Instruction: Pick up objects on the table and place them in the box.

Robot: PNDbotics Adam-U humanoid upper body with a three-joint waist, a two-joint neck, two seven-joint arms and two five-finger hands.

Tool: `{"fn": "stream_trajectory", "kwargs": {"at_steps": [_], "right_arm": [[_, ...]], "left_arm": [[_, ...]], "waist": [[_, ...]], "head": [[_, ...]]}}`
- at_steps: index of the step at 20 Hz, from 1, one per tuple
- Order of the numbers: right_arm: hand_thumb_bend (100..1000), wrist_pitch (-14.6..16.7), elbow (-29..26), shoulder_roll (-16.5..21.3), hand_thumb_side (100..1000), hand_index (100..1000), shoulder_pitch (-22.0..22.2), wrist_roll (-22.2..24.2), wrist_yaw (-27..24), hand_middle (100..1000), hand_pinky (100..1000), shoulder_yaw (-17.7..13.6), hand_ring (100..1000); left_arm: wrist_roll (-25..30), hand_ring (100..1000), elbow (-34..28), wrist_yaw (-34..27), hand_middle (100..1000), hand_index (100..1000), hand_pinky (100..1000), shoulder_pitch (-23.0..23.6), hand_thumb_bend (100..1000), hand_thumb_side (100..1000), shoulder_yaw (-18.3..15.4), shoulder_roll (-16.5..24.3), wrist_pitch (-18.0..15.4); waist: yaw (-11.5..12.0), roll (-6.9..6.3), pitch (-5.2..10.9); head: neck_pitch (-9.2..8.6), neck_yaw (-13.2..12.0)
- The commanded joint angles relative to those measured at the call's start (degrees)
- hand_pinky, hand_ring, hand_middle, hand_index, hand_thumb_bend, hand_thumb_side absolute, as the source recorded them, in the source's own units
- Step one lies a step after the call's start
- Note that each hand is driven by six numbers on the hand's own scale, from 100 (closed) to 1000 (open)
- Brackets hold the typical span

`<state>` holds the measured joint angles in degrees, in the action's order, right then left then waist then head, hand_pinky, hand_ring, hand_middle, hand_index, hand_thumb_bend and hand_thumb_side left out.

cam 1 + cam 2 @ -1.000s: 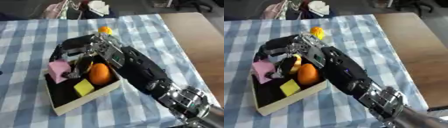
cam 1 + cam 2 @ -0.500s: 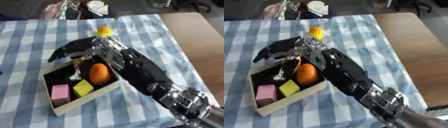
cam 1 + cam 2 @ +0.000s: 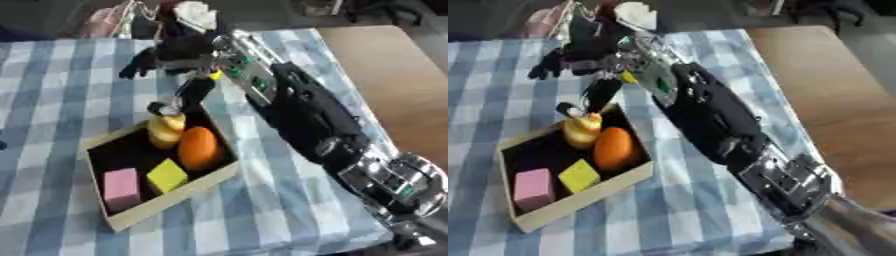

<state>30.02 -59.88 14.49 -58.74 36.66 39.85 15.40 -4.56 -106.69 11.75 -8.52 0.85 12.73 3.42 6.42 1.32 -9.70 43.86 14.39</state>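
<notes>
A cardboard box (image 3: 175,197) stands on the blue checked cloth (image 3: 52,100). In it lie a pink cube (image 3: 121,182), a yellow cube (image 3: 166,175), an orange (image 3: 199,147) and a pale yellow fruit (image 3: 166,130) at the far corner. My right arm reaches in from the lower right. Its hand (image 3: 188,52) hovers open beyond the box's far corner, fingers spread, with one dark finger (image 3: 194,92) pointing down just above the pale fruit. A small yellow thing (image 3: 627,77) shows on the cloth under the hand. The left hand is out of sight.
A white object (image 3: 197,12) and a pink bag (image 3: 101,22) lie at the far edge of the table. To the right of the cloth is a bare brown tabletop (image 3: 394,75). My forearm (image 3: 306,115) crosses the cloth right of the box.
The pink cube went from my right hand into the box's near-left corner. The hand opened and moved up and away to the far side of the box.
</notes>
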Motion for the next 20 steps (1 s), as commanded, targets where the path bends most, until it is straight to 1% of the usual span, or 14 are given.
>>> {"fn": "stream_trajectory", "kwargs": {"at_steps": [1,4,7,9,12,15,17,20], "right_arm": [[123,-1.99,6.24,1.52,518,966,-2.47,-1.07,2.95,858,867,-5.75,815],[117,-5.67,13.13,0.94,509,965,-3.32,-6.23,9.32,860,865,-10.24,812],[109,-8.30,17.41,0.36,477,966,-3.76,-12.16,15.09,867,864,-13.10,815],[106,-9.65,19.06,-0.03,467,965,-4.01,-15.47,18.86,870,864,-14.18,817],[131,-11.66,20.45,-0.37,436,966,-4.18,-19.65,23.62,880,865,-15.53,823],[149,-13.86,21.43,-0.48,432,967,-4.21,-23.12,27.78,883,864,-16.31,826],[154,-15.21,22.35,-0.45,436,966,-4.19,-24.36,29.94,880,864,-16.84,827],[155,-16.65,23.97,-0.28,457,962,-4.06,-24.86,31.56,856,860,-17.64,823]], "left_arm": [[0.06,490,-0.78,0.20,507,730,627,-0.29,213,600,-0.20,0.51,-0.22],[0.37,489,-0.82,0.09,507,730,627,-0.46,214,600,0.11,0.34,-0.28],[0.85,489,-0.82,-0.01,507,730,627,-0.70,214,602,0.55,0.12,-0.38],[1.14,489,-0.78,-0.02,507,731,627,-0.83,213,602,0.81,0.03,-0.42],[1.55,488,-0.80,-0.05,507,731,627,-1.00,214,601,1.14,-0.02,-0.52],[1.84,488,-0.82,-0.08,507,731,627,-1.08,214,601,1.36,-0.01,-0.56],[2.00,488,-0.84,-0.08,507,731,628,-1.12,213,602,1.48,-0.01,-0.58],[2.22,487,-0.87,-0.14,507,732,628,-1.11,212,603,1.62,0.01,-0.64]], "waist": [[0.18,0.20,0.89],[0.76,0.00,0.71],[1.57,-0.09,0.54],[2.13,-0.10,0.45],[2.94,-0.15,0.38],[3.61,-0.12,0.33],[3.99,-0.08,0.30],[4.35,0.01,0.23]], "head": [[0.26,0.17],[0.26,0.62],[0.26,1.26],[0.26,1.65],[0.26,2.12],[0.26,2.52],[0.26,2.77],[0.26,3.01]]}}
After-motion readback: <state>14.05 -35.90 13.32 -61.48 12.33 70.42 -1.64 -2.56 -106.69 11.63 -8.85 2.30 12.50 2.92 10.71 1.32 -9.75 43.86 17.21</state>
